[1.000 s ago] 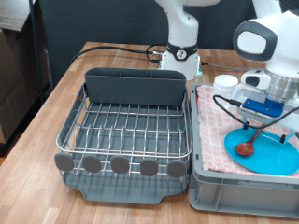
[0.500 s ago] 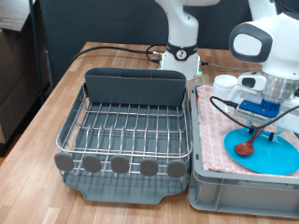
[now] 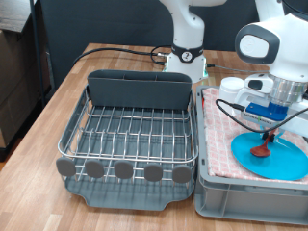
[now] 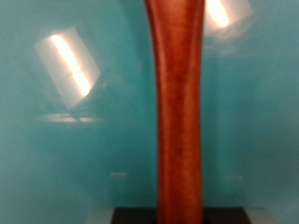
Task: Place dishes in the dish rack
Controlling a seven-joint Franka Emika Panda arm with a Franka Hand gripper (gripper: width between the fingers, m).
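The brown wooden spoon [image 3: 261, 148] lies across the light-blue plate [image 3: 285, 164], its handle in my gripper [image 3: 271, 125], which is shut on it. In the wrist view the spoon handle [image 4: 179, 112] fills the middle, with the plate [image 4: 65, 149] behind it. The plate lies on the pink checked cloth [image 3: 220, 135] in the grey crate [image 3: 241, 195] at the exterior view's right. The white cup [image 3: 231, 88] stands at the crate's far side. The dish rack [image 3: 130, 135] at the left holds no dishes.
The rack's dark grey caddy [image 3: 140, 89] stands along its far side, with round grey tabs [image 3: 123, 170] and a drain tray at the front. The robot base [image 3: 185, 53] and a black cable [image 3: 115, 50] are behind the rack. All rests on a wooden table [image 3: 38, 135].
The spoon's handle still lies across the plate, now with my gripper closed on it. Its bowl has shifted slightly to the right on the plate.
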